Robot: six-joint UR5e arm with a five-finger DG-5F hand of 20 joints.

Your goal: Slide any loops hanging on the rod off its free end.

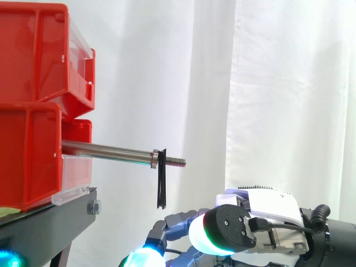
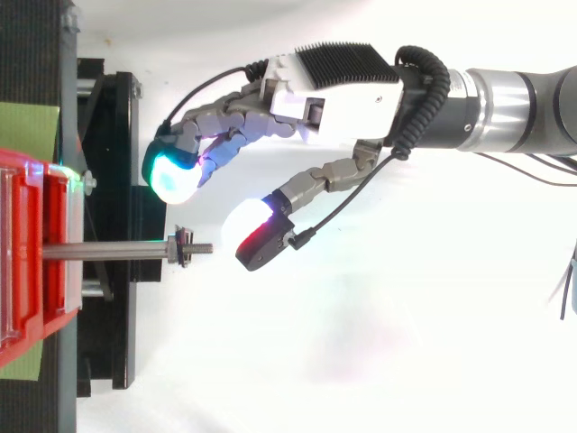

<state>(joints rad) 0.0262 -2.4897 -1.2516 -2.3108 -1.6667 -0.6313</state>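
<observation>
A steel rod point(image 1: 108, 151) sticks out level from between the red bins point(image 1: 33, 100), ending in a thin threaded tip point(image 1: 177, 162). A black loop point(image 1: 161, 179) hangs on it just past the collar, close to the free end; from above the loop point(image 2: 183, 249) is a small dark clump on the rod point(image 2: 108, 250). My hand point(image 2: 334, 86) is below and to the right of the rod's tip, apart from the loop. Its fingers point(image 2: 176, 171) reach toward the bins, relaxed, holding nothing; the thumb pad point(image 2: 257, 233) lies just beyond the tip.
The bins stand stacked on a black stand point(image 1: 50, 222) at the left. A white curtain point(image 1: 278, 83) hangs behind. Open room lies to the right of the rod's free end, where the arm point(image 2: 514, 99) comes in.
</observation>
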